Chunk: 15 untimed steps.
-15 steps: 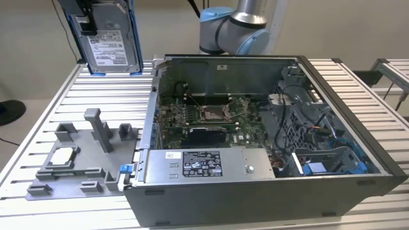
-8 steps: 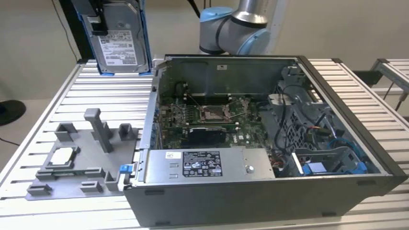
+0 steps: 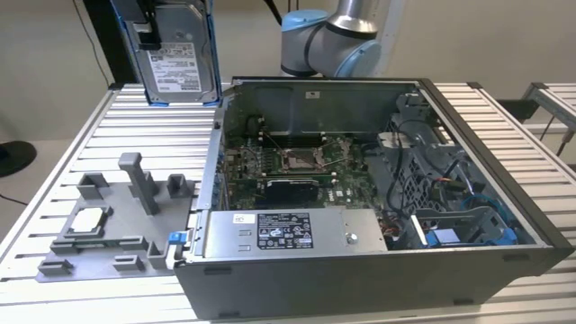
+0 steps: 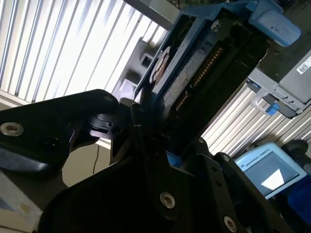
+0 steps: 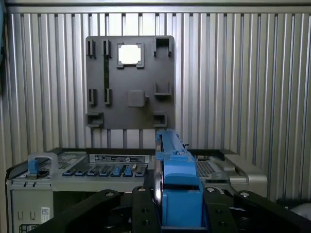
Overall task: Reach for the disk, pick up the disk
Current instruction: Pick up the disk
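While the tool (image 5: 181,208) is clamped on the disk (image 3: 175,61), the drive hangs in the air, clear of the slatted worktop (image 3: 153,135), toward the exterior view's left. It stands upright there, white label facing that camera, with blue rails (image 3: 212,54) running down its long edges. In the first wrist view the drive is seen edge-on, and the black fingers (image 5: 145,209) press against the blue rail from both sides. Beneath it lies the grey fixture plate (image 5: 129,111), with a small square silver chip (image 5: 129,54) seated in one of its pockets. Just beside the plate stands the open computer case (image 3: 378,277), showing its motherboard (image 3: 288,162) and labelled power supply (image 3: 288,233). Behind the case rises the grey robot arm (image 3: 333,40).
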{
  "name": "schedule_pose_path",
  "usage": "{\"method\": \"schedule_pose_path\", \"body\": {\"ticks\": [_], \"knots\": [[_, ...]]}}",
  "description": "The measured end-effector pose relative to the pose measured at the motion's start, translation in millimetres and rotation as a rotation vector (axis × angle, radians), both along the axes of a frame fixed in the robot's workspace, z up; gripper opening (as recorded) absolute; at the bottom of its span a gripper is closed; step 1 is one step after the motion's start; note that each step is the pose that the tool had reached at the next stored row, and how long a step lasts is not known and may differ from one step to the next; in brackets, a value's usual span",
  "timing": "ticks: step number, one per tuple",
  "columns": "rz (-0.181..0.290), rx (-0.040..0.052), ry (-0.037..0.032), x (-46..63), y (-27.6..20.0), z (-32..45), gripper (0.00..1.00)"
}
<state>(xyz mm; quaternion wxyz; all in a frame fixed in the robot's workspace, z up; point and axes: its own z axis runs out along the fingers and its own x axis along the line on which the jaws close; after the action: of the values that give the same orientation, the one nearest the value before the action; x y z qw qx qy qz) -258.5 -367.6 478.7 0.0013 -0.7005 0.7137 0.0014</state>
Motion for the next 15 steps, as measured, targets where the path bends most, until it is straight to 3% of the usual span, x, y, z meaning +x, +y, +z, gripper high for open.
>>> {"method": "schedule_pose_path", "body": {"ticks": [15], "knots": [[0.000,0.0000,0.0000,42.2,0.0,0.0,0.00]]}}
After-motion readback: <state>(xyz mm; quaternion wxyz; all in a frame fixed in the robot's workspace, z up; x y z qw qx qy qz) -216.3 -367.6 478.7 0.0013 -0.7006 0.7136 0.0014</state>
